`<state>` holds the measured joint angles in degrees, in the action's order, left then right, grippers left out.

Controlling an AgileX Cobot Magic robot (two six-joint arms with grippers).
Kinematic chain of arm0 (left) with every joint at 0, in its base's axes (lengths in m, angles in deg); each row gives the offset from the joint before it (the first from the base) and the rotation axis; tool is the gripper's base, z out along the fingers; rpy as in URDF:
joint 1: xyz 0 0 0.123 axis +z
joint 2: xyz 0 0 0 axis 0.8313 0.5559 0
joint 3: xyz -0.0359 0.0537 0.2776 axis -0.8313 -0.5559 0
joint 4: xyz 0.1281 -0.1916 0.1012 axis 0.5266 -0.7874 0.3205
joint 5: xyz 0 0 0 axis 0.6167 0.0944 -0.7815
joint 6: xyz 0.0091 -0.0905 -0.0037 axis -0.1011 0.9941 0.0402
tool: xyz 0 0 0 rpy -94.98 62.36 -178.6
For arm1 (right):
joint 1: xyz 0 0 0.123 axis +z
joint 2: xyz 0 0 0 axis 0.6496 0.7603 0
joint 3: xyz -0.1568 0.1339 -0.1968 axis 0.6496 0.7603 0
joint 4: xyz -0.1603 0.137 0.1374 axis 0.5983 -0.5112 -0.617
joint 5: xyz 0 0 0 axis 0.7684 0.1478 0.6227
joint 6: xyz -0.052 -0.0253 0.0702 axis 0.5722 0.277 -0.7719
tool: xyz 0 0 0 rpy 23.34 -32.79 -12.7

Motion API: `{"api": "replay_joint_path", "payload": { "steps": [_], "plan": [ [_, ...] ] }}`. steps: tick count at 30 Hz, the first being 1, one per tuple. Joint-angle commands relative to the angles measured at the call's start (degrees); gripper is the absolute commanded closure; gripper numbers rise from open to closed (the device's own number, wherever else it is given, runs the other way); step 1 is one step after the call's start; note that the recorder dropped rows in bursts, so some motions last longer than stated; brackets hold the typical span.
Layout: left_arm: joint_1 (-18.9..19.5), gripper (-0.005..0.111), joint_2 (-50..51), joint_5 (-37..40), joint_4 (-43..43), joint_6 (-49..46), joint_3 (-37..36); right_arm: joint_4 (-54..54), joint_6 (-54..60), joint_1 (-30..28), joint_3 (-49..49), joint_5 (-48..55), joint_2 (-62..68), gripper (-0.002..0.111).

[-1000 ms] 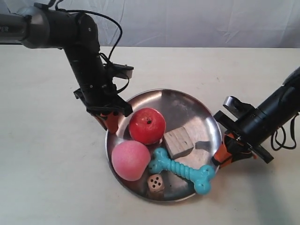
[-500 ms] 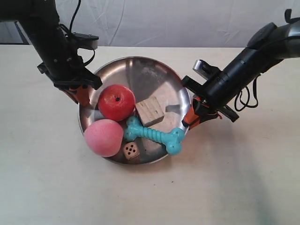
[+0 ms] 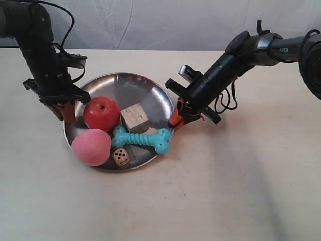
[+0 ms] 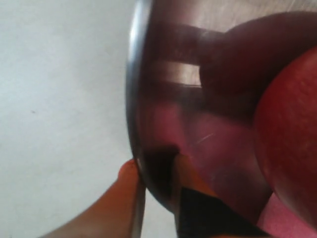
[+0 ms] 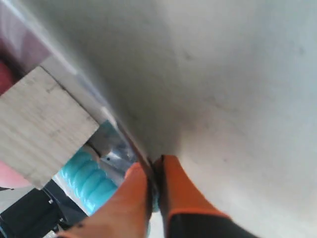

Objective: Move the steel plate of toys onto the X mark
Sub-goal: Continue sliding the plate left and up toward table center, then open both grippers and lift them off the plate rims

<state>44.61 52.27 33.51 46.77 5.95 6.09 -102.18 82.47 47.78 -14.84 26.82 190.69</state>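
The steel plate (image 3: pixel 128 86) carries a red apple (image 3: pixel 101 113), pink peach (image 3: pixel 91 146), wooden cube (image 3: pixel 135 117), turquoise bone (image 3: pixel 142 139) and cream die (image 3: pixel 120 157). My left gripper (image 3: pixel 66 111), on the arm at the exterior view's left, is shut on the rim beside the apple. In the left wrist view, that gripper (image 4: pixel 156 173) pinches the rim (image 4: pixel 132 99) near the apple (image 4: pixel 290 134). My right gripper (image 3: pixel 178 118) is shut on the opposite rim. In the right wrist view, it (image 5: pixel 152 173) clamps the edge near the cube (image 5: pixel 39 124) and bone (image 5: pixel 89 178). I cannot make out the X mark.
The cream tabletop (image 3: pixel 241 191) stretches around the plate. A white cloth (image 3: pixel 160 25) hangs along the back edge. Black cables (image 3: pixel 228 103) loop beside the arm at the exterior view's right. A tiny dark speck (image 3: pixel 184 194) lies on the table in front of the plate.
Held by both grippers, the plate and its toys have travelled toward the exterior view's left and away from the front edge. Both arms moved with it, grips unchanged.
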Motion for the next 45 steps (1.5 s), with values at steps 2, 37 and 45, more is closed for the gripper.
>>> {"api": "replay_joint_path", "payload": {
  "steps": [2, 37, 45],
  "plan": [
    [0.10, 0.107, 2.75, 1.85, -3.21, -2.08, 3.17, -10.31, -3.26, 0.21, -6.70, -4.25, 1.90, 0.109],
    [0.10, 0.051, 2.63, 1.85, 9.12, 9.09, 5.38, 5.71, -4.97, -6.70, -8.11, -4.25, -1.73, 0.071],
    [0.10, 0.106, -7.15, -2.28, 8.03, 9.17, 5.22, 13.80, 6.50, -8.81, -7.99, -4.25, -14.46, 0.108]
  ]
}}
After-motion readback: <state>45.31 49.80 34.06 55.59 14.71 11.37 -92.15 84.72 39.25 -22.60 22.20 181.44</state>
